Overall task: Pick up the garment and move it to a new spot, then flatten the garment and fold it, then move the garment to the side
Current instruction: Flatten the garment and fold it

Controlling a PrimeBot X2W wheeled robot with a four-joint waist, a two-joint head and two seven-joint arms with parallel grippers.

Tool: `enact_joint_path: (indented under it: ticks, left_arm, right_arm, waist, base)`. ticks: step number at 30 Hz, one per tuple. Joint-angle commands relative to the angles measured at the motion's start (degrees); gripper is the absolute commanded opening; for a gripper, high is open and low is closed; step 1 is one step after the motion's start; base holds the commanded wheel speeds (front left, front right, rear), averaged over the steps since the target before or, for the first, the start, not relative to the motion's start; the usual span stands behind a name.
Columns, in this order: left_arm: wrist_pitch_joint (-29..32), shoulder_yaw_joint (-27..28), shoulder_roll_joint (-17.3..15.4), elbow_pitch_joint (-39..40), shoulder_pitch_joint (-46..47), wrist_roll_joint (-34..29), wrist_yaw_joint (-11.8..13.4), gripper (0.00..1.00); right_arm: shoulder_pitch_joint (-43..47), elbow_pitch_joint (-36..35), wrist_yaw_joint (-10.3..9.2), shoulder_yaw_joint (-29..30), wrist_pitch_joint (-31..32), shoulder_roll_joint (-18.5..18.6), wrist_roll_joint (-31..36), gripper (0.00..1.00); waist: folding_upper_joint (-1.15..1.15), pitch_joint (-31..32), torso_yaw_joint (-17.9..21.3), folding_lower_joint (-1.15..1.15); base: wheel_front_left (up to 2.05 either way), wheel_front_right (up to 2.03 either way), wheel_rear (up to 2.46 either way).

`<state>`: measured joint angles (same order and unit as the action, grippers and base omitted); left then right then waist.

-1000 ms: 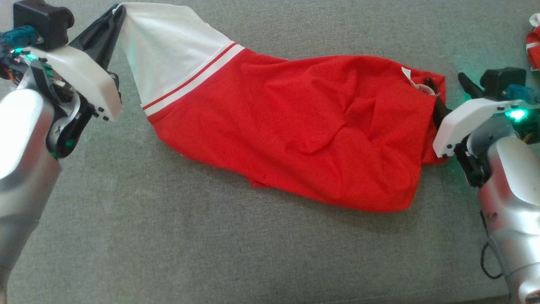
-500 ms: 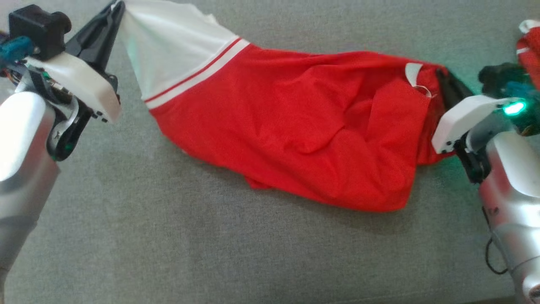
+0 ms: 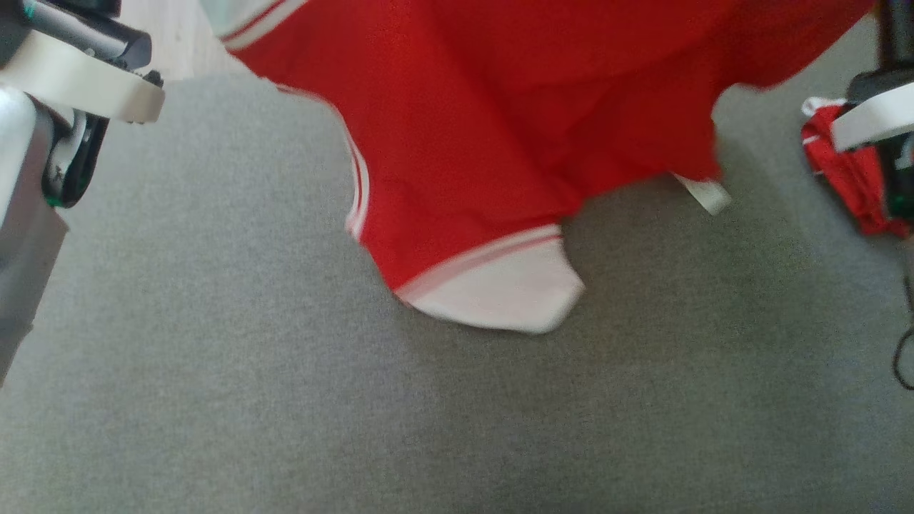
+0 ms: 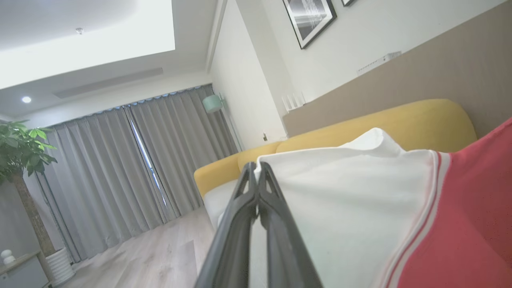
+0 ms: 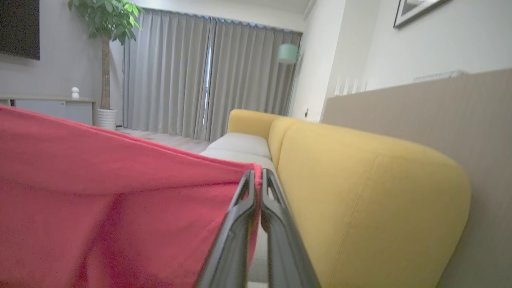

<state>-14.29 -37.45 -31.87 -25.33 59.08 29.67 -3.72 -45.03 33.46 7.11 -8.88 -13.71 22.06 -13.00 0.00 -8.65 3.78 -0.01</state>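
I see left gripper (image 4: 256,173) pinching the garment (image 3: 500,128) by its white sleeve, right gripper (image 5: 258,178) clamped on its red edge, fabric hanging over the grey cushion (image 3: 214,371).

A grey upholstered seat (image 3: 214,400) carries a crumpled red-and-white cloth (image 3: 850,178) near its right side, with a yellow sofa backrest (image 5: 372,192) running behind. Grey curtains (image 5: 192,76), a potted tree (image 5: 105,20), a teal lamp (image 5: 288,53) and a framed print (image 4: 310,20) line the room.
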Motion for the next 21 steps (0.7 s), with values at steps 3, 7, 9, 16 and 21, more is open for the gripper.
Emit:
enact_joint_path:
  ticks: [3, 7, 9, 16, 21]
  left_arm:
    - [-0.48, 3.09, -3.21, 3.08, 1.59, -0.64, 0.40, 0.00]
    - [-0.62, 3.51, -4.12, 6.38, 0.60, -2.08, 1.03, 0.00]
    - [-0.65, 3.78, -4.71, 8.07, 0.64, -2.69, 1.16, 0.00]
    - [-0.29, 5.84, -7.52, 14.92, 1.97, -3.15, 2.06, 0.00]
    - [2.14, 6.88, -8.97, 17.51, 5.29, -3.20, 2.25, 0.00]
  right_arm:
    - [2.16, -4.94, 0.37, 0.70, -0.09, 1.77, 0.66, 0.00]
    - [5.08, -10.79, 0.37, 1.74, 0.90, 3.52, 1.50, 0.00]
    - [6.14, -13.91, 0.37, 2.13, 1.93, 4.54, 1.71, 0.00]
    - [6.82, -25.75, 0.37, 3.53, 7.28, 8.43, 0.15, 0.00]
    - [4.21, -30.69, 0.37, 3.88, 11.23, 11.37, -1.77, 0.00]
  waist:
    - [0.00, 2.26, -0.21, 0.01]
    - [0.00, 4.09, -0.47, 0.01]
    - [0.00, 5.25, -0.50, 0.01]
    - [0.00, 8.93, 0.12, 0.01]
    - [0.00, 9.03, 0.07, 0.01]
  base:
    - [0.00, 0.00, 0.00]
    - [0.00, 0.00, 0.00]
    - [0.00, 0.00, 0.00]
    - [0.00, 0.00, 0.00]
    - [0.00, 0.00, 0.00]
